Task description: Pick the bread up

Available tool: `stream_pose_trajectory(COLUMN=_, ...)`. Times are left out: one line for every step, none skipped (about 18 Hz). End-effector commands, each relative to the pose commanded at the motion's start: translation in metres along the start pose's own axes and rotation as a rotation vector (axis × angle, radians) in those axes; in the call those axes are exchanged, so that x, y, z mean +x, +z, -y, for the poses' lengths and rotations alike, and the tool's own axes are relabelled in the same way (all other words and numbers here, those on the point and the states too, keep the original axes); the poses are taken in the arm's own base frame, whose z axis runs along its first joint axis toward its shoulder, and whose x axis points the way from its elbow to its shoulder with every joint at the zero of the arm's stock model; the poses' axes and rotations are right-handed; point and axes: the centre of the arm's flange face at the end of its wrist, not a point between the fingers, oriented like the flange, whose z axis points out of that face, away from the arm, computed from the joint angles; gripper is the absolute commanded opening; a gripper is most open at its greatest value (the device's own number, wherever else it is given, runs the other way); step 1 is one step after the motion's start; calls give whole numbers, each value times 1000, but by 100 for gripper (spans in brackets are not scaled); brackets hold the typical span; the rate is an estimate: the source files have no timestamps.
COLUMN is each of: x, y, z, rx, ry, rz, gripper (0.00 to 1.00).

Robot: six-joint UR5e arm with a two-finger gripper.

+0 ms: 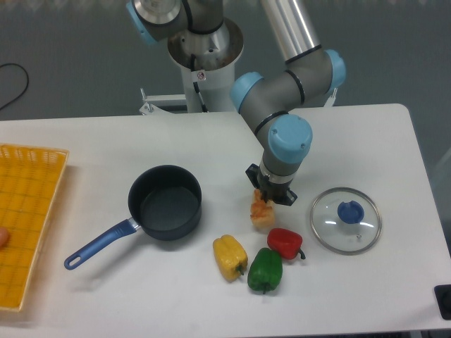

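The bread [262, 213], a small tan loaf with an orange-glazed top, is just under my gripper [268, 194] near the middle of the white table [106, 148]. The black fingers are closed on its upper end, which they hide. Its lower end sits close to the tabletop, right beside the red pepper [285, 242]. I cannot tell whether it still touches the table.
A dark blue saucepan [166, 202] with a blue handle stands left of the bread. A yellow pepper [230, 257] and a green pepper [265, 270] lie in front. A glass lid [346, 220] with a blue knob rests to the right, and a yellow basket [25, 222] sits at the left edge.
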Motion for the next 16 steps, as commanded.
stream_pose_trajectory(x=-3, y=-6, z=-2, rx=-5, ry=40, rz=-7, gripper=10)
stream_pose_trajectory(x=-5, y=-12, z=-3, rx=-8, ry=80, rz=-20, gripper=9)
stream_pose_trajectory(x=-5, y=-23, z=-5, rx=-7, ry=120, rz=-22, gripper=7)
stream_pose_trajectory(x=-2, y=-37, z=-8, rx=-6, ry=152, rz=-15, gripper=6)
stream_pose_trajectory(x=-2, y=-47, z=-15, rx=-3, ry=166, rz=-8, gripper=6)
stream_pose_trajectory(x=-2, y=-52, z=-20, rx=-1, ry=180, rz=-1, gripper=6)
stream_pose_trajectory(x=-2, y=-54, z=-20, rx=-1, ry=209, rz=-1, gripper=7)
stream_pose_trajectory(x=-2, y=-54, z=-23, rx=0, ry=239, rz=-3, gripper=6)
stream_pose_trajectory(x=-2, y=-60, z=-26, rx=4, ry=261, rz=6, gripper=6)
stream_pose_trajectory(x=-2, y=-63, z=-28, rx=4, ry=278, rz=11, gripper=6)
stream_pose_trajectory(x=0, y=-65, z=-29, rx=1, ry=294, rz=10, gripper=6)
stream_pose_trajectory(x=-2, y=-66, z=-31, rx=0, ry=308, rz=13, gripper=6)
stream_pose_trajectory(x=-3, y=-70, z=-34, rx=-5, ry=320, rz=17, gripper=6)
stream_pose_trajectory(x=-3, y=-75, z=-35, rx=-8, ry=337, rz=20, gripper=6)
stream_pose_trajectory(x=-5, y=-79, z=-37, rx=-17, ry=355, rz=19, gripper=7)
stream_pose_trajectory(x=-8, y=-82, z=-42, rx=-31, ry=377, rz=15, gripper=7)
